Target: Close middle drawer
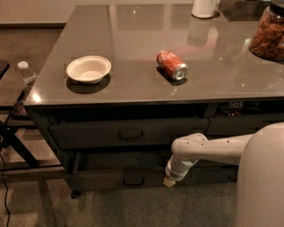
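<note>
The middle drawer (111, 179) is the low, wide dark drawer under the desk. It stands pulled out, with its dark tray showing behind a flat front and a small central handle (133, 179). My gripper (169, 181) is at the end of the white arm (208, 148), which reaches in from the right. It is low, against the right part of that drawer's front, just right of the handle. A taller-fronted drawer (128, 132) sits above it.
On the glass-topped desk (133, 88) are a white bowl (88, 68), a red soda can (171, 64) on its side, a jar of snacks (268, 33) and a white container (204, 7). A water bottle (25, 75) stands at the left by a dark stand. The floor is carpeted.
</note>
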{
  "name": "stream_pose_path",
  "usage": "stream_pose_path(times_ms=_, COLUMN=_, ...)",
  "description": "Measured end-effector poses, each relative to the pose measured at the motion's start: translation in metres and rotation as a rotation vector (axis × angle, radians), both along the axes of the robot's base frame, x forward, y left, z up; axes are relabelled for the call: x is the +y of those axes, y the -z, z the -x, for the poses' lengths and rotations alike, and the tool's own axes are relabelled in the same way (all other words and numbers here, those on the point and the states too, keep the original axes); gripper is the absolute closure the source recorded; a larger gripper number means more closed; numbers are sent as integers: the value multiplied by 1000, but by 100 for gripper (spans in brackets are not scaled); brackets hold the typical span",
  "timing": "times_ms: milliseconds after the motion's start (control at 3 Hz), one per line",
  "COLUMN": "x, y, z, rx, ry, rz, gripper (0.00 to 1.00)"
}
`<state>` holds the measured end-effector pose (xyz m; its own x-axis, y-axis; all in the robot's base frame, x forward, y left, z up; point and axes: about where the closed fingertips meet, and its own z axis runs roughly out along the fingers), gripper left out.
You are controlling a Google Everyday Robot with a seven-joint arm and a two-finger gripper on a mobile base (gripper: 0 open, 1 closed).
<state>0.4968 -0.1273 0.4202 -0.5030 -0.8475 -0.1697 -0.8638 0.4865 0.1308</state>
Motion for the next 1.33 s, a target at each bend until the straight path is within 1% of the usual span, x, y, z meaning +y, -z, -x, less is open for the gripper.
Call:
stream_pose_path(times_ms=333, x=0, y=0, z=0, rx=0, ry=0, rz=0, gripper=81)
stream_pose_path(times_ms=1333, x=0, y=0, z=0, rx=0, ry=0, rz=0, gripper=12)
